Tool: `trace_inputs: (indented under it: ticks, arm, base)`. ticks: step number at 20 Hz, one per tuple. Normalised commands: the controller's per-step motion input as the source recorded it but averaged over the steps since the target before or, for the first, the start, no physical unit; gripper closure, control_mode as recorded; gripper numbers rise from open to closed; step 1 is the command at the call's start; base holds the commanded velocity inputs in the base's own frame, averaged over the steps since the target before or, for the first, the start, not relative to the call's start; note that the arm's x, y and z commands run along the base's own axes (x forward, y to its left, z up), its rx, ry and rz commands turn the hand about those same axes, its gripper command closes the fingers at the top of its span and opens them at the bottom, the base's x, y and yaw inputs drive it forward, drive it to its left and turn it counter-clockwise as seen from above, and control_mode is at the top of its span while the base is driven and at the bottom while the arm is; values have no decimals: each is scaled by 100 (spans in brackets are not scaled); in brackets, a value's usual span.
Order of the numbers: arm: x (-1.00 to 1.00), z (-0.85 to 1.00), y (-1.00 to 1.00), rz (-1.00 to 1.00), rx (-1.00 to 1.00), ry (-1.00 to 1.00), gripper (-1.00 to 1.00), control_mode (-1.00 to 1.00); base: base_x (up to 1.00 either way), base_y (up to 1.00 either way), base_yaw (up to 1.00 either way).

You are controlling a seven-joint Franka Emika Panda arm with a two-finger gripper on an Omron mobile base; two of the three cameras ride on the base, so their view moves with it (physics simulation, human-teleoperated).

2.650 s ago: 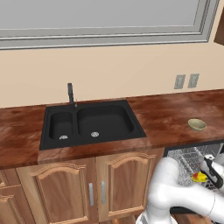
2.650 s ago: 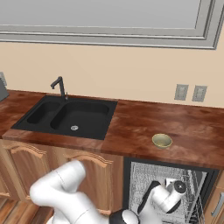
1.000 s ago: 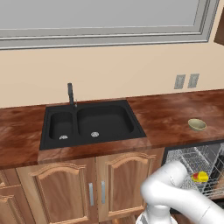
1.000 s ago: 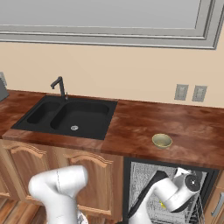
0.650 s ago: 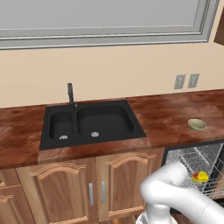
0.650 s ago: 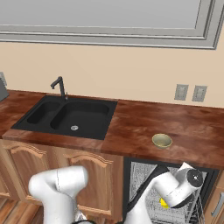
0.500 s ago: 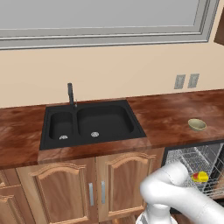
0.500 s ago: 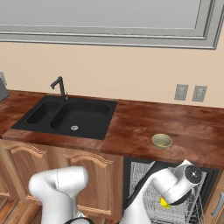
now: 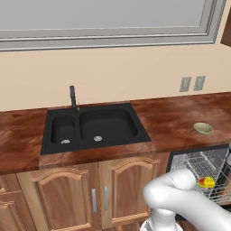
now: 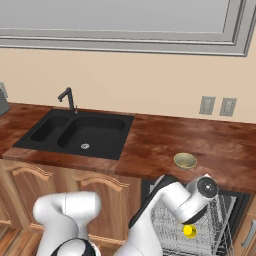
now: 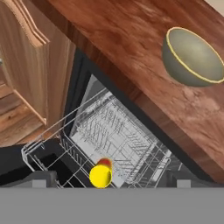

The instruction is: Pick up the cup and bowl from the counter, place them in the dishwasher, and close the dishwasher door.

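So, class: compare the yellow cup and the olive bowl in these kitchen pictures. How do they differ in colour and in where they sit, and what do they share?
Colour: the cup is bright yellow; the bowl is olive-tan with a paler rim.
Place: the cup lies in the wire rack of the open dishwasher; the bowl stands on the counter above it.
Pose: the bowl stands upright, mouth up; the cup's pose is hard to tell.
Shared: both are small and round, and the gripper holds neither.

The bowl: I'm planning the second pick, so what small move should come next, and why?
Probably raise the open gripper toward the bowl. The cup already lies in the dishwasher rack, free of the fingers, while the bowl sits upright on the counter.
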Motion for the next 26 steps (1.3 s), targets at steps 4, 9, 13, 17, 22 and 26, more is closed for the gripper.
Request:
trace_inputs:
  ticks: [4,9,13,17,22,26]
  arm:
    - [0,37,9,11,0,0,-100,-100]
    - [0,58,2,13,0,0,-100,-100]
    - [14,30,0,10,0,0,-100,-100]
    - [35,22,0,3,0,0,-100,-100]
    - [43,5,10,0,0,0,-100,-100]
    - [34,0,13,2,0,0,-100,-100]
  base:
    - [0,0,0]
    - [0,0,0]
    - [0,0,0]
    - [0,0,0]
    - [0,0,0]
    - [0,0,0]
